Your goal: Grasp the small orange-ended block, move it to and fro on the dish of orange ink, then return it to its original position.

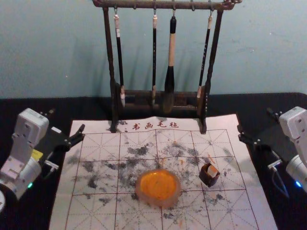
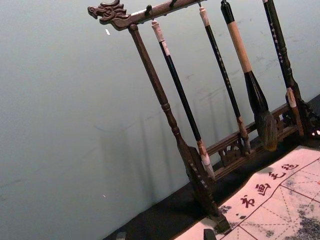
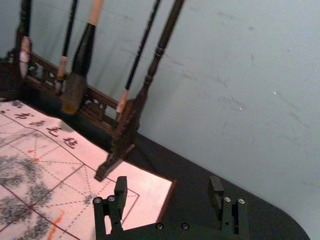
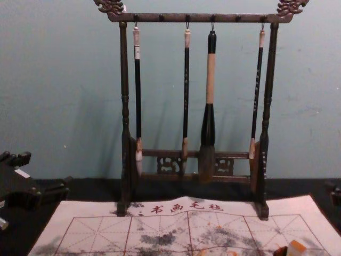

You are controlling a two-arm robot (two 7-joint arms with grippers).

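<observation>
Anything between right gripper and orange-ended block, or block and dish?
Nothing visible between the right gripper and the block; between block and dish, just stained mat. The block sits in a dark holder, so it likely needs lifting clear of its walls first.

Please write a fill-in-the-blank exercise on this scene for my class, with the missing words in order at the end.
Exactly ____ writing brushes hang from the wooden rack.
The ink in the round dish is coloured ____.
The orange-ended block stands on the robot's ____ side of the dish.
The right gripper, by the calligraphy mat's right edge, has its fingers apart and holds ____.

Missing words: four; orange; right; nothing.
</observation>
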